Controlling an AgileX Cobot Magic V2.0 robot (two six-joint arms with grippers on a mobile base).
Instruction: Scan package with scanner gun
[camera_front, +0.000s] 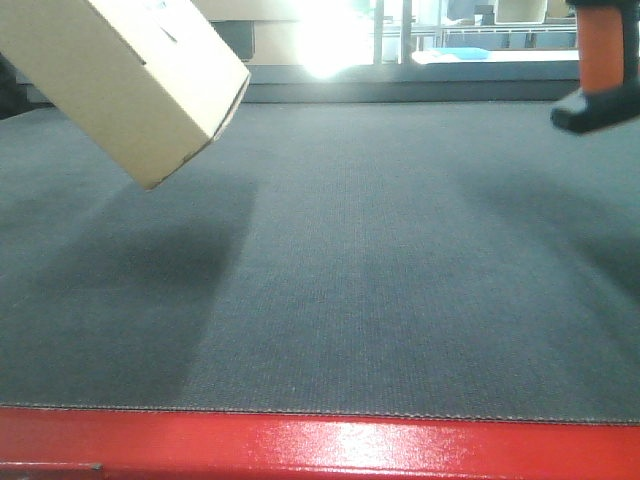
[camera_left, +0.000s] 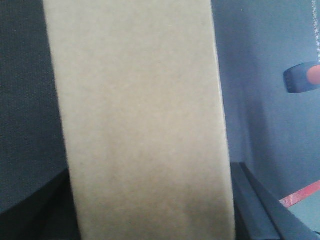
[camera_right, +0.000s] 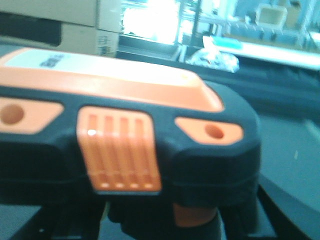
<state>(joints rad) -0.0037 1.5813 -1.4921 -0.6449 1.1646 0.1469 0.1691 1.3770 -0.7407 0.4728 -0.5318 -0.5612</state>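
The package, a plain tan cardboard box, hangs tilted above the mat at the upper left. In the left wrist view its blank face fills the middle, and my left gripper is shut on it, with dark fingers showing on either side. The scanner gun hangs at the upper right, orange handle and black base showing, and it also shows small at the edge of the left wrist view. Its black and orange head fills the right wrist view, with my right gripper shut on the handle below.
A grey woven mat covers the table, with a red front edge. Stacked cartons and shelving stand behind the table. Strong glare comes from the back.
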